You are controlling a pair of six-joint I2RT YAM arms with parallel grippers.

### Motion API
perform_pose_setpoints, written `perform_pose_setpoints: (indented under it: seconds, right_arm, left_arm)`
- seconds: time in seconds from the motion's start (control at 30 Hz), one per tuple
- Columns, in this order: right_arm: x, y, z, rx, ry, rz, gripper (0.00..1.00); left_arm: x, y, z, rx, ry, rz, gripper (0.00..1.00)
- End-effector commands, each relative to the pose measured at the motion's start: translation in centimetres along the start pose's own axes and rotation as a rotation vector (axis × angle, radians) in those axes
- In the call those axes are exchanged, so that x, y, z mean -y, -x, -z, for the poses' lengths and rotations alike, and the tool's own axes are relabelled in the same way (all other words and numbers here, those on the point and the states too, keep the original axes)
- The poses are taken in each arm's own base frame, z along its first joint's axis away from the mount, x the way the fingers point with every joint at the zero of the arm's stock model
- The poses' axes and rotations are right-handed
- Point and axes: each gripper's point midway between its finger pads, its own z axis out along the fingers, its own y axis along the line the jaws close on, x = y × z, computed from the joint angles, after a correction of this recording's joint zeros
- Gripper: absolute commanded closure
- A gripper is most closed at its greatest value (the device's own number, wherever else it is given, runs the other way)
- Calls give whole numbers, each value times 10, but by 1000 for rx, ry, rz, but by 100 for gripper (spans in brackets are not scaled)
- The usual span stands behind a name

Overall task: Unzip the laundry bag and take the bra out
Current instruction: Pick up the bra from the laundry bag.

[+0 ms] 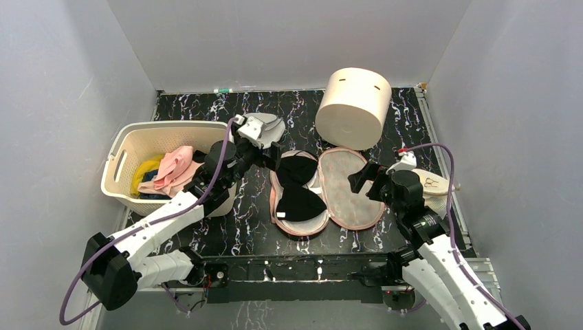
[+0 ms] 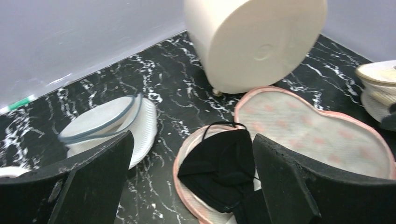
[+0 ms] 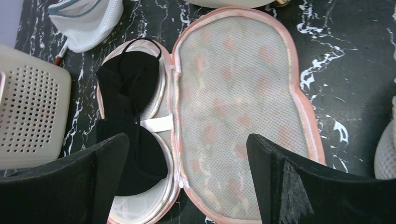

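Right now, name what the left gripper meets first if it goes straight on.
Probably the bra, lying in the open laundry bag and framed between the open jaws of the left gripper; depth is unclear.

One laundry bag (image 1: 350, 192) is counted at the middle of the table, opened into two halves. One black bra (image 1: 299, 187) is seen, lying in the left half. Two round mesh items are counted: one grey-white mesh bag (image 2: 112, 123) at the far middle and one cream mesh pouch (image 1: 434, 185) at the right. One cream cylinder (image 1: 352, 110) is found at the far side, tipped over. One perforated basket (image 1: 134, 134) is counted at the left, and four pieces of cloth are made out in it: one pink garment (image 1: 172, 168), one yellow garment, one blue garment and one black garment. Two arms are counted, the left arm (image 1: 161, 223) and the right arm (image 1: 440, 265)
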Motion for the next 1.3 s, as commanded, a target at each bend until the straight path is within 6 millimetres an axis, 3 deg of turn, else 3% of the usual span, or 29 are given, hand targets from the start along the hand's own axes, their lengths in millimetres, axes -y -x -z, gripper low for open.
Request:
perform_pose_setpoints:
  seconds: [0.0,0.13,0.27,0.37,0.47,0.53,0.7,0.93,1.07,1.27]
  right_arm:
    - [-22,11,-2,38,117,42,3]
    - [-24,14,-2,35,123,64,3]
    - [-27,16,1,40,138,73,3]
    - [-30,18,5,63,164,74,3]
    - [-33,20,7,88,188,72,4]
    - [-35,16,4,87,210,80,4]
    - [-34,5,-5,37,213,106,4]
    - [-38,-11,-14,16,280,149,4]
    - [-37,-5,-16,49,276,173,4]
    - [-38,-4,-15,58,283,181,4]
  left_arm:
    - [40,5,1,43,-170,-19,2]
    - [76,-26,2,-60,-195,-225,2]
    - [112,-74,16,-223,-227,-464,6]
    - [125,-101,30,-372,-259,-398,11]
    - [131,-111,47,-459,-263,-268,13]
    - [130,-123,66,-531,-205,-77,5]
    - [108,-139,75,-601,29,102,2]
    - [96,-146,57,-712,194,136,2]
    - [73,-157,43,-814,277,312,3]
    - [71,-154,24,-767,224,404,3]
